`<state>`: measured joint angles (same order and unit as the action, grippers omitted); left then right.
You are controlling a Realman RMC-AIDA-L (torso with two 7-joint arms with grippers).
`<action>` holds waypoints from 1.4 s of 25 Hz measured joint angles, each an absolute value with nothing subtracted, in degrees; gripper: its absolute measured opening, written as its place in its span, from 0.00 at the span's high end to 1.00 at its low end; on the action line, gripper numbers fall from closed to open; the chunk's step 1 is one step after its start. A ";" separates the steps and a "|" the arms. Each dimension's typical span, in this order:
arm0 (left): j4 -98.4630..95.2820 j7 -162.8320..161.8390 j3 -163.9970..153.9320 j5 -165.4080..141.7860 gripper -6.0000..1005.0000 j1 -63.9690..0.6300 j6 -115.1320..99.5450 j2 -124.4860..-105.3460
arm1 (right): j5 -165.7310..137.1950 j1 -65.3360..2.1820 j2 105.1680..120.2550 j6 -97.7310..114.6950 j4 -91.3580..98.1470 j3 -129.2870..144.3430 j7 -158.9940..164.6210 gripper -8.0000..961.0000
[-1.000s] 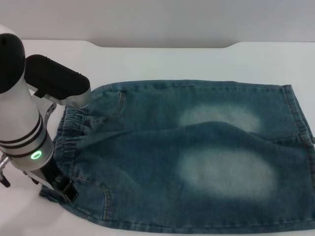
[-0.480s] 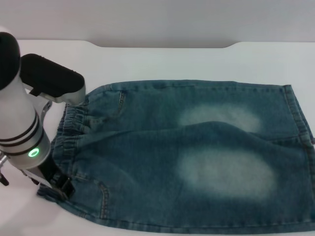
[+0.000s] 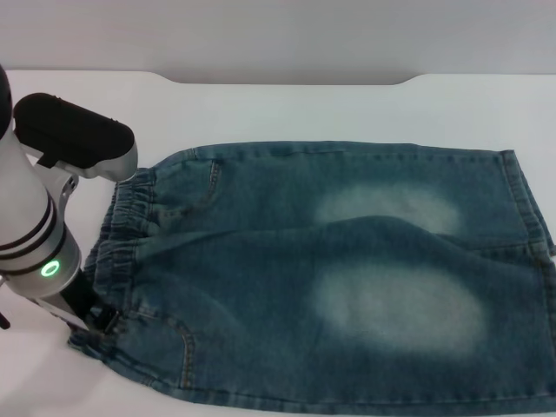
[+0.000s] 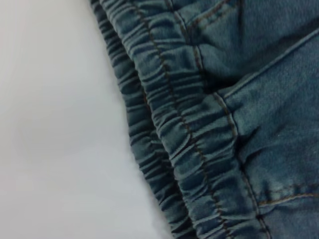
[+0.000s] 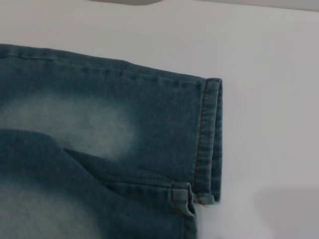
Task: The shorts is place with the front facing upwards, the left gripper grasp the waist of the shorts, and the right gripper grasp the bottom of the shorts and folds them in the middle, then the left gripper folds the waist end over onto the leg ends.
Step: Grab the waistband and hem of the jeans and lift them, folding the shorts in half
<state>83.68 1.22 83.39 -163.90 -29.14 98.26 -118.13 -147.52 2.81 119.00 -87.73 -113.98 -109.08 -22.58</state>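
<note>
Left gripper [image 3: 100, 320] at waist end [image 3: 122, 239], fingers' state unclear; right gripper unseen.

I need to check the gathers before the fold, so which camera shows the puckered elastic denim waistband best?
The left wrist view: the puckered elastic denim waistband fills it close up, with its gathers and stitching clear. The head view shows the waistband whole but small, with the left gripper at its near end. The right wrist view shows only the faded legs and their stitched hems.

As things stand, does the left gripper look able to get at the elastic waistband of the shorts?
Probably yes. The left gripper sits low at the near corner of the waistband on the shorts, at the fabric's edge. Nothing lies on the band or between them; its fingers are hidden, so a grip is unconfirmed.
</note>
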 joint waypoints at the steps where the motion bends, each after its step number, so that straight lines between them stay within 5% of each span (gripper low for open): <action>1: 83.67 1.22 83.37 -163.84 0.49 -29.00 98.24 -118.15 | -147.51 2.83 119.00 -87.73 -113.98 -108.89 -22.58 0.33; 10: 84.89 1.27 83.35 -163.67 0.80 -28.29 98.77 -118.21 | -147.48 2.90 119.00 -88.03 -113.97 -108.01 -22.10 0.33; 18: 88.01 1.30 83.71 -163.64 0.95 -28.31 99.75 -118.15 | -147.48 3.00 119.08 -89.37 -113.47 -107.99 -21.80 0.33; 35: 88.82 1.44 84.12 -164.09 0.96 -29.43 100.40 -118.03 | -147.49 3.82 119.16 -93.90 -112.27 -106.63 -19.66 0.33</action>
